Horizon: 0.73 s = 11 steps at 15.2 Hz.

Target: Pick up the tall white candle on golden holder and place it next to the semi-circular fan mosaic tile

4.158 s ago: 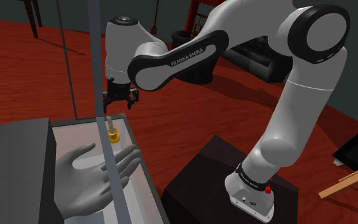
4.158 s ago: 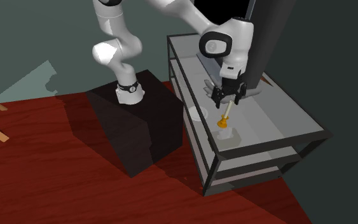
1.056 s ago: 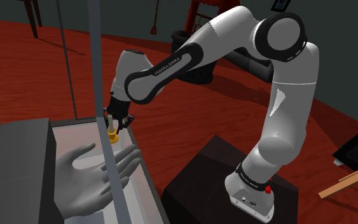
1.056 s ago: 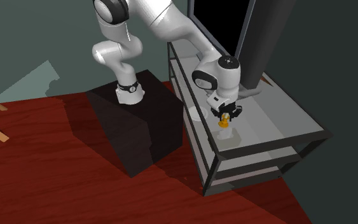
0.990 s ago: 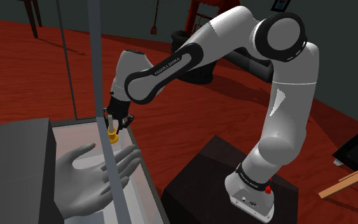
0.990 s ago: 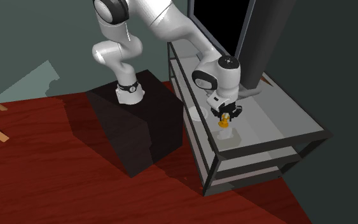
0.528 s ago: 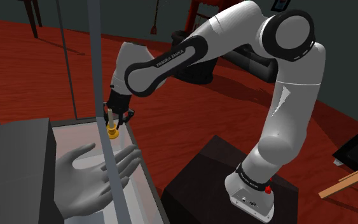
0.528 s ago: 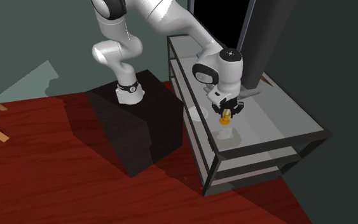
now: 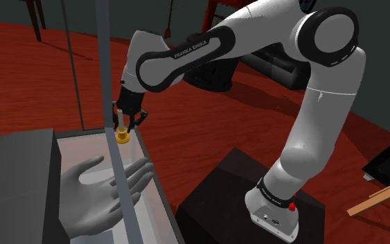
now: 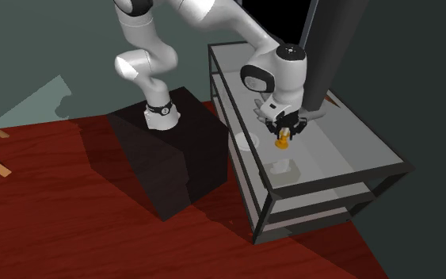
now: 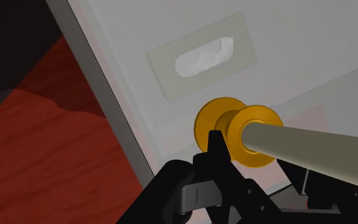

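A tall pale candle (image 9: 117,116) on a golden holder (image 9: 122,136) hangs just above the near end of the glass-topped shelf unit (image 10: 356,147). My gripper (image 9: 126,119) is shut on the candle's stem, holding it slightly tilted. From the hand camera the candle (image 11: 311,154) runs between my fingers (image 11: 215,147), with the golden holder (image 11: 234,130) at its far end. A pale tissue box (image 11: 203,56) with a white tissue in its opening sits under the glass top below the holder. In the second exterior view that box (image 10: 283,168) lies under my gripper (image 10: 285,131).
A large grey hand sculpture (image 9: 96,187) lies on the shelf top close to the candle. A thin upright post (image 9: 107,76) stands at the shelf's edge right beside my gripper. A white round dish (image 10: 245,141) sits on a lower level. The black stand (image 9: 235,184) is nearby.
My gripper has risen with the candle held in it. The golden holder has come up off the glass top, and the arm's forearm has swung higher.
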Each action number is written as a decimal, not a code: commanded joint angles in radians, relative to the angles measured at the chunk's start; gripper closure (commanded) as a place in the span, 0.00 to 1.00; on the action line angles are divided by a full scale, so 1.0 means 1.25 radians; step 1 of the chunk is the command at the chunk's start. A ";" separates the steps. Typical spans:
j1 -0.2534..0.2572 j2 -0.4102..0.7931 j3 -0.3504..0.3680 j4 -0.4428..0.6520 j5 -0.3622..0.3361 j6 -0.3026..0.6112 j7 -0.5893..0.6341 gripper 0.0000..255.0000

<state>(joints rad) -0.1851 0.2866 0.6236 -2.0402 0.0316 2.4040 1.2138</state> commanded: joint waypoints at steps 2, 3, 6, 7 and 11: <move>-0.004 -0.017 0.006 0.015 0.010 -0.029 -0.002 1.00; -0.006 -0.023 0.007 0.019 0.014 -0.039 -0.003 1.00; -0.011 -0.042 0.012 0.032 0.026 -0.068 -0.007 1.00; -0.013 -0.048 0.014 0.036 0.030 -0.078 -0.008 1.00; -0.018 -0.070 0.018 0.057 0.043 -0.117 -0.012 1.00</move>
<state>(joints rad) -0.2059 0.2058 0.6449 -1.9760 0.0816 2.2709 1.1999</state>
